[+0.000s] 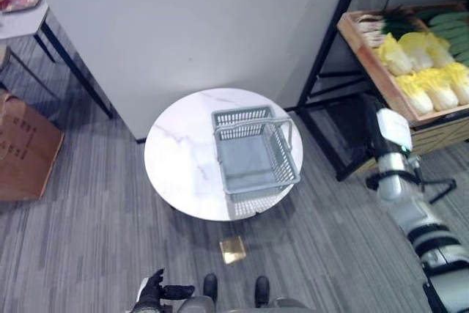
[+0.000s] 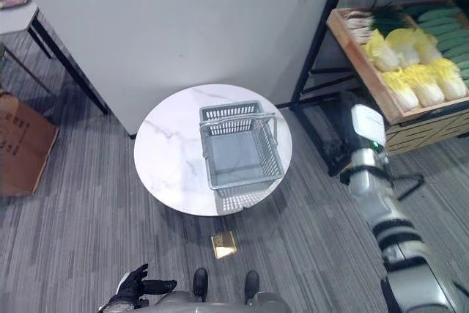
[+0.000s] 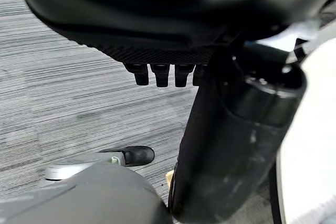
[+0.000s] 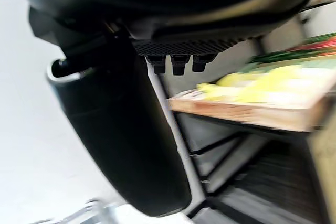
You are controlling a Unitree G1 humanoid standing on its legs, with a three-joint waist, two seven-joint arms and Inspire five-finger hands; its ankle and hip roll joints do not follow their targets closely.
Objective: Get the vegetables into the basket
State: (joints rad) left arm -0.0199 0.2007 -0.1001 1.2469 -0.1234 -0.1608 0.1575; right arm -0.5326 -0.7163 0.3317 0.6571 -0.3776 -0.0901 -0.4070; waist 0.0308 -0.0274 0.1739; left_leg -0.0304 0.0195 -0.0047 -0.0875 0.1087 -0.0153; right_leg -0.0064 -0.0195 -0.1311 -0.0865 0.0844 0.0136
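An empty grey plastic basket [image 1: 242,116] stands on a round white marble table [image 1: 179,159], its handle running left to right across it, toward the back. The vegetables lie in a wooden crate [image 1: 372,62] on a shelf at the upper right: pale yellow cabbages [image 1: 429,82], green cucumbers [image 1: 451,31] and some leafy greens [image 1: 396,23]. My right arm [image 1: 396,177] reaches up toward the crate's front edge. My right hand [image 4: 123,140] is just short of the crate, fingers relaxed and holding nothing. My left hand [image 1: 154,291] hangs low by my side, open and empty.
The shelf's black metal frame [image 1: 326,53] stands between the table and the crate. A grey wall panel [image 1: 190,27] rises behind the table. A cardboard box [image 1: 22,148] sits at the left, with another table [image 1: 26,20] behind it. A small gold square [image 1: 233,249] lies on the carpet.
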